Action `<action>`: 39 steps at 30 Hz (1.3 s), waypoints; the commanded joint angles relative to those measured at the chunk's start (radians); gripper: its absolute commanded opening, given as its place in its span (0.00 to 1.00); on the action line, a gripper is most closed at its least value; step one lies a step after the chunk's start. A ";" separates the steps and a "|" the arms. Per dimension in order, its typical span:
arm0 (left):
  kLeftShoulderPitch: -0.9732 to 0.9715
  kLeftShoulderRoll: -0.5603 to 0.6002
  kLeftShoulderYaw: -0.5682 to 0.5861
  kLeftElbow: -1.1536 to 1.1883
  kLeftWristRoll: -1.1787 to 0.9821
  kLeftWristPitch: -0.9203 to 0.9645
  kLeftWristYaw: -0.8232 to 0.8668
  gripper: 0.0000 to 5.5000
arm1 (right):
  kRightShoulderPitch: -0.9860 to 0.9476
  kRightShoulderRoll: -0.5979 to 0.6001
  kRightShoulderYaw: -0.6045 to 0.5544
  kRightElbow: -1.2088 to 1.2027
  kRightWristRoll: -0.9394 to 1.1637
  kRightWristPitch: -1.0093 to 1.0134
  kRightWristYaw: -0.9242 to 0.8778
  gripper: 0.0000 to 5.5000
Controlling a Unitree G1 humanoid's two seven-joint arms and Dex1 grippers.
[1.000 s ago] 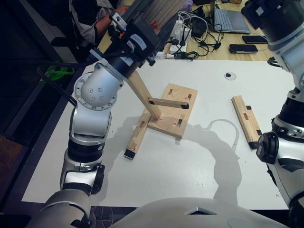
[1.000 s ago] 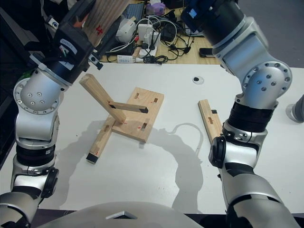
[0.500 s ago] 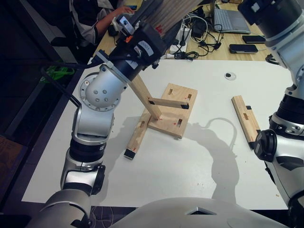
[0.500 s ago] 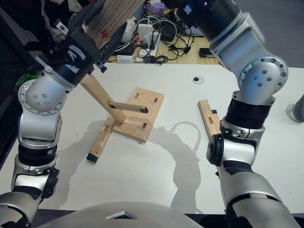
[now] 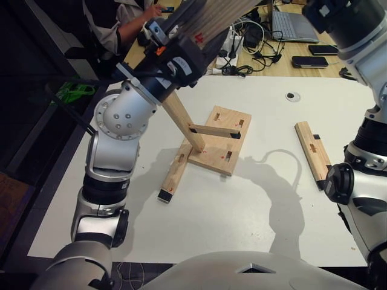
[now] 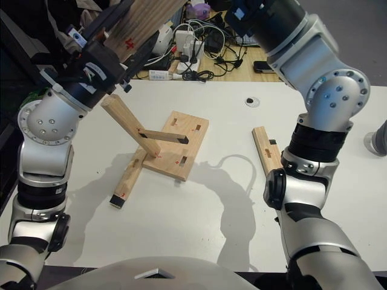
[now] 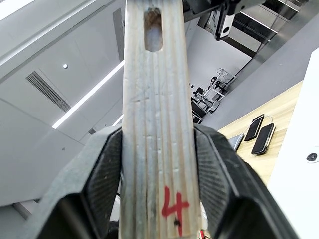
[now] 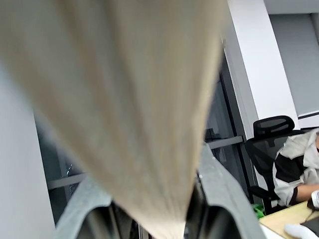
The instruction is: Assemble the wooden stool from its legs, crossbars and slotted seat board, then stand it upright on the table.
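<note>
- Far left, raised: left claw [image 7: 159, 172] pinches one layered plywood leg [image 7: 157, 99] with a rounded slot.
- Right claw [image 8: 152, 204] pinches blurred pale wood [image 8: 124, 99].
- White table [image 5: 242, 211]: one oblong slotted seat board [image 5: 221, 145], one leaning leg [image 5: 181, 118], one crossbar [image 5: 214, 130], and two flat legs, the left leg [image 5: 175, 172] and the right leg [image 5: 313, 152].

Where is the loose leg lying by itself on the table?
In the left eye view the loose leg lies flat on the right side of the table, near its right edge and well apart from the seat board.
</note>
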 commanded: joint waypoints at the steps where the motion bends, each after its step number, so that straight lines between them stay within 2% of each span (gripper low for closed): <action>1: -0.025 0.089 0.046 0.106 0.036 -0.065 -0.030 0.37 | 0.009 -0.037 -0.023 -0.031 0.047 0.052 0.017 0.20; 7: -0.047 0.086 0.059 0.135 0.040 -0.101 -0.003 0.37 | 0.023 -0.033 -0.023 -0.043 0.050 0.055 0.011 0.20; 8: -0.045 0.081 0.065 0.130 0.046 -0.105 0.011 0.44 | 0.023 -0.031 -0.023 -0.043 0.049 0.053 0.010 0.20; 14: -0.043 0.068 0.066 0.128 0.075 -0.091 0.007 0.57 | 0.024 -0.016 -0.016 -0.035 0.013 0.017 -0.016 0.19; 20: -0.008 0.058 0.067 0.111 0.026 -0.047 -0.032 0.57 | 0.011 0.019 -0.052 0.054 -0.136 -0.127 -0.162 0.18; 25: -0.009 0.020 0.181 0.151 -0.069 0.033 0.029 0.57 | 0.048 0.005 -0.107 0.104 -0.223 -0.181 -0.269 0.18; 33: -0.079 -0.108 0.405 0.221 -0.268 0.343 0.249 0.57 | 0.299 -0.021 -0.159 -0.099 -0.148 0.029 -0.453 0.18; 39: -0.031 -0.153 0.387 0.217 -0.278 0.522 0.331 0.57 | 0.489 0.028 -0.183 -0.258 0.060 0.180 -0.679 0.18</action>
